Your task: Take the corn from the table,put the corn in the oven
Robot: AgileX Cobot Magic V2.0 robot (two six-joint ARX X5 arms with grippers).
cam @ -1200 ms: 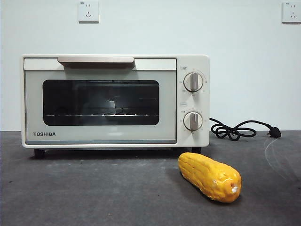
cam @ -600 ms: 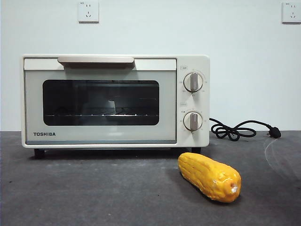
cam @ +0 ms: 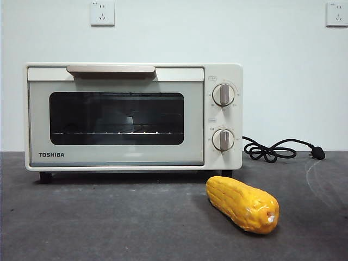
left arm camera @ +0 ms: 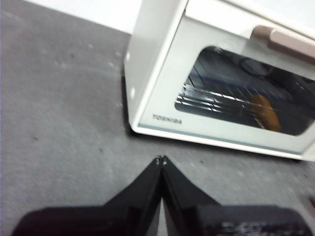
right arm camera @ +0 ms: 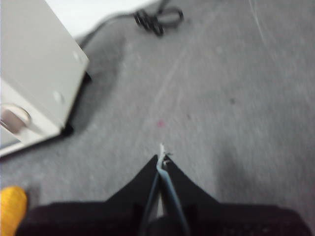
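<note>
Corn (cam: 242, 204) lies on the table (cam: 109, 223), lower right of the front view, just in front of the oven's knob side, not touching it. Its long axis runs diagonally: pale stub end toward the camera and right, other end back and left toward the oven foot.

Neither arm shows in the front view; both hover above. Right gripper (right arm camera: 161, 156): jaws pressed together, tips meeting at a point, holding nothing. In the right wrist view the corn (right arm camera: 11, 206) is only a yellow sliver at the lower left corner, mostly cut off by the frame edge and the gripper body. So the corn sits off to one side of the right gripper, close by. Left gripper (left arm camera: 160, 160): jaws also together, empty, over bare table facing the oven's TOSHIBA corner.

The left wrist view shows no corn on the table, only an orange blur in the oven window (left arm camera: 246, 101), probably a reflection. Judgement: the right arm is nearer and the likely one to pick; jaws would need to part and straddle the cob across its long axis.

Oven (cam: 133, 117) stands behind, door shut, handle (cam: 111, 69) along the top, two knobs (cam: 223, 94) at right. The door must come open before the corn goes in. Power cord (cam: 272, 149) coils at far right. Both wrist views are blurry.
</note>
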